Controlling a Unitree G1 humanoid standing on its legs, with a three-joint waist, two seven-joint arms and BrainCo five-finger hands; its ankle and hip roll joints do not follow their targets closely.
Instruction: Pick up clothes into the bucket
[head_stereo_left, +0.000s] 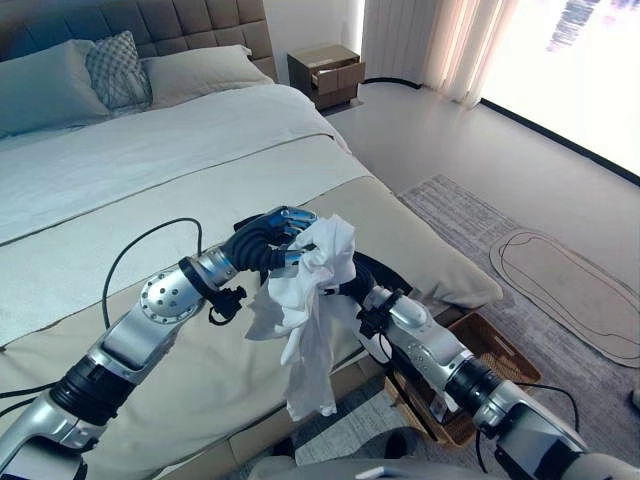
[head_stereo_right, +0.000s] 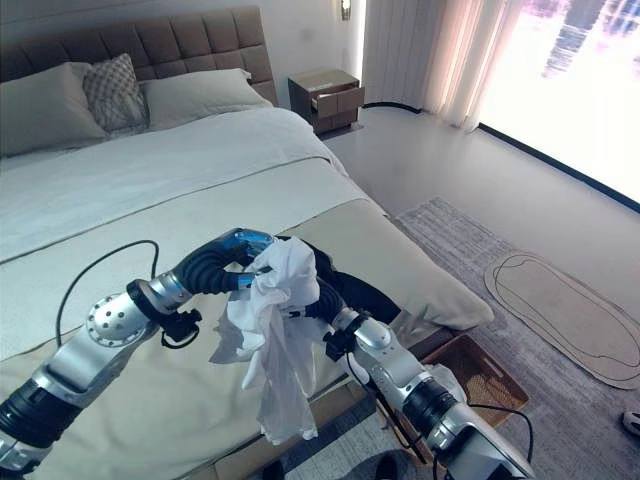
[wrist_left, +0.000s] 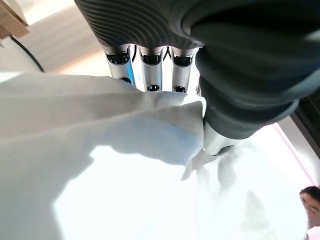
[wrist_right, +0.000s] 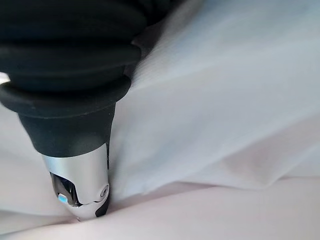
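Both hands met at a white garment (head_stereo_left: 305, 320) lifted above the bed's (head_stereo_left: 150, 190) foot edge: the left hand (head_stereo_left: 275, 235) curled round the cloth, the right hand (head_stereo_right: 318, 290) buried in it, grip unreadable. The wicker basket (head_stereo_left: 490, 345) sat on the floor right of the bed; the dangling hem needed to clear its rim. A rug (head_stereo_left: 470, 220) lay beyond.

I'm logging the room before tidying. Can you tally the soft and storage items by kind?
White cloth garment, held up between both hands: 1
Pillows at the headboard: 3, two plain grey and one checked
Brown woven wicker basket on the floor beside the bed: 1
Wooden nightstand: 1
Pale oval floor mat: 1
Total: 7
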